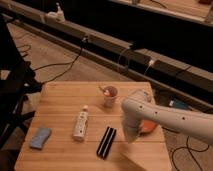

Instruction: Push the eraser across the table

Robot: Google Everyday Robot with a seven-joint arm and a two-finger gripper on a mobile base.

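The black eraser (106,142) lies flat on the wooden table (60,100), near the front edge, right of the white bottle (80,124). It points roughly front to back, tilted slightly. My white arm comes in from the right, and the gripper (131,135) hangs down just right of the eraser, close to the tabletop. Its fingers are hidden by the arm's end.
A light-blue wavy pad (40,138) lies at the front left. A cup with something in it (110,95) stands behind the eraser. An orange bowl (148,126) is partly hidden behind my arm. Cables run on the floor behind the table.
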